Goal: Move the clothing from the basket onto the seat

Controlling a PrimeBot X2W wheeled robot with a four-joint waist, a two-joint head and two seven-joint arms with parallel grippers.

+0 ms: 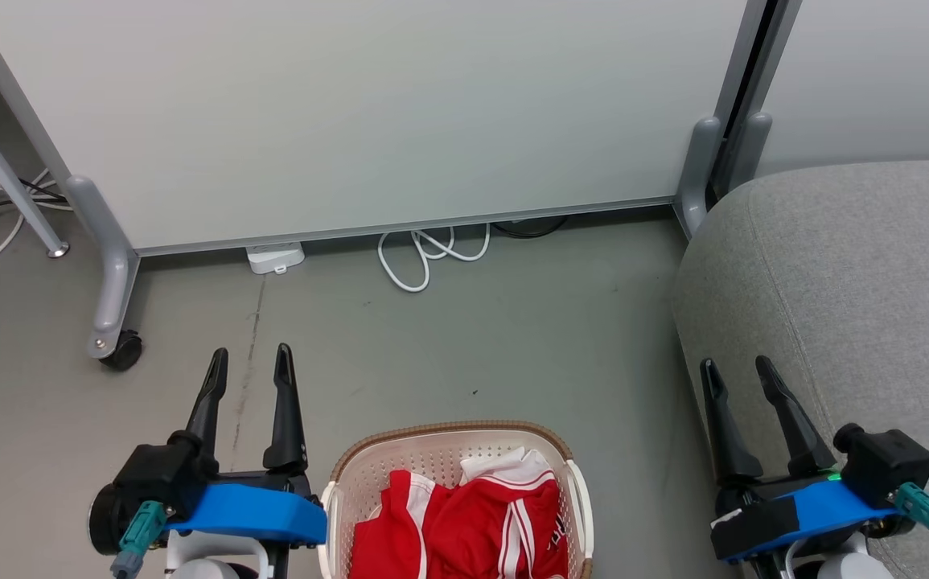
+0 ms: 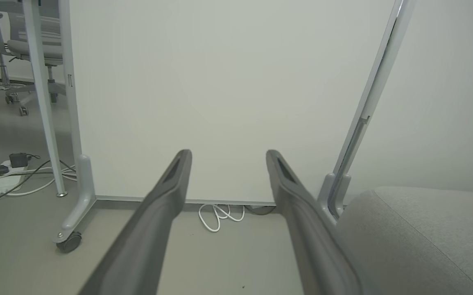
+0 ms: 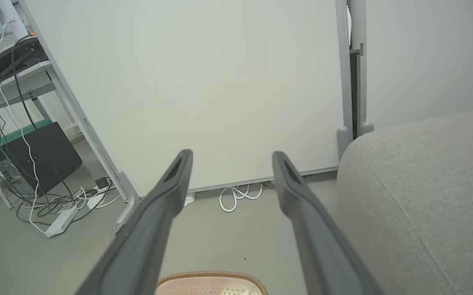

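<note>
Logging the left pincer (image 1: 252, 351) and right pincer (image 1: 735, 362) both spread wide and empty, I see the red clothing (image 1: 464, 523) crumpled inside the basket (image 1: 454, 427) between them, the grey seat (image 1: 858, 281) to its right.

Head camera looks down on the basket (image 1: 452, 428); both low wrist cameras face the partition (image 2: 220, 82), apparently sharing its cable (image 2: 216, 216).

Count: 2 grippers, left gripper (image 1: 251, 354) and right gripper (image 1: 736, 363), 2 fingers (image 1: 287, 410) each. 1 basket (image 1: 452, 427) between them, 1 red garment (image 1: 464, 523) in it. 1 seat (image 1: 850, 273) beside right gripper. Ahead of fingertips: 2 partition panels (image 1: 351, 112), 1 white cable coil (image 1: 424, 253), 1 white box (image 1: 274, 258), 1 caster (image 1: 122, 351).
</note>
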